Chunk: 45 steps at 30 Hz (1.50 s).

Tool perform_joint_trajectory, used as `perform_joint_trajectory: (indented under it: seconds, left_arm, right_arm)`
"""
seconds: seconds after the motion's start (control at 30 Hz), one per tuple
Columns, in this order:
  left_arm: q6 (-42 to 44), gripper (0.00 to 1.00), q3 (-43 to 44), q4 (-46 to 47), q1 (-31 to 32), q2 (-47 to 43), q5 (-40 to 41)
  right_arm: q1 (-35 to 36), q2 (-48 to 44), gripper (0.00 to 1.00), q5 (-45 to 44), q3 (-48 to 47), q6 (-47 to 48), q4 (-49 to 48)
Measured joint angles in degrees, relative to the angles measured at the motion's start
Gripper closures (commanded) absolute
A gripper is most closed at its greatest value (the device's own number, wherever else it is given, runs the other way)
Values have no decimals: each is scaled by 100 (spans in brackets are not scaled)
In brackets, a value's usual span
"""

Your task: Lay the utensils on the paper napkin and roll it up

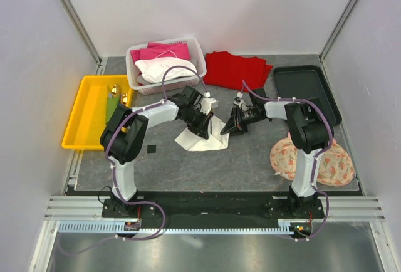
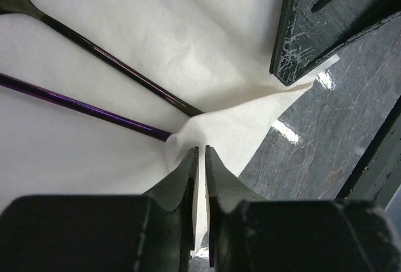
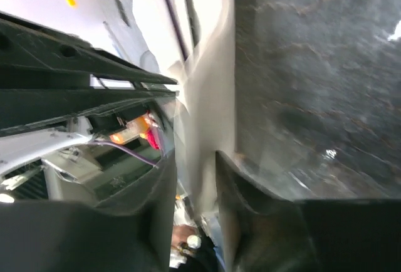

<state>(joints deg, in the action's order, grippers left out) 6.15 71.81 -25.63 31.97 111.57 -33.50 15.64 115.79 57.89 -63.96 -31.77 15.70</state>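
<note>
The paper napkin (image 1: 202, 141) lies crumpled at mid-table, partly lifted between both grippers. In the left wrist view two utensils, a purple handle (image 2: 81, 106) and a dark shiny one (image 2: 113, 62), lie in the napkin (image 2: 188, 27), which folds up over their ends. My left gripper (image 1: 203, 128) (image 2: 202, 150) stands a narrow slit apart with a napkin fold in the gap. My right gripper (image 1: 227, 130) (image 3: 195, 156) faces it, jaws apart around the napkin's edge (image 3: 210, 96); that view is blurred.
A yellow tray (image 1: 78, 112) at the left holds green and gold-ended cutlery (image 1: 114, 96). Behind are a white basket (image 1: 135, 59) of cloths and a red cloth (image 1: 235, 68). A black tray (image 1: 307, 90) and a patterned cloth (image 1: 332, 162) lie on the right.
</note>
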Motion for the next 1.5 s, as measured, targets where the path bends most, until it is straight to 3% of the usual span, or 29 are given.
perform_joint_trajectory:
  seconds: [0.07, 0.13, 0.37, 0.83, 1.33, 1.5]
  left_arm:
    - [-2, 87, 0, 0, 0, 0, 20]
    - [-2, 87, 0, -2, 0, 0, 28]
    - [-2, 87, 0, 0, 0, 0, 35]
    - [-2, 90, 2, 0, 0, 7, 39]
    - [-2, 92, 2, 0, 0, 42, 44]
    - [-2, 94, 2, 0, -2, 46, 44]
  right_arm:
    - [-7, 0, 42, -94, 9, 181, 190]
    - [-15, 0, 38, -188, 22, 367, 404]
    - [-50, -9, 39, -236, 28, 977, 1113]
    - [-48, -55, 74, -522, 17, 1488, 1464]
    - [354, -175, 88, -321, -245, 905, 708]
    - [494, -175, 97, -210, -245, 579, 402]
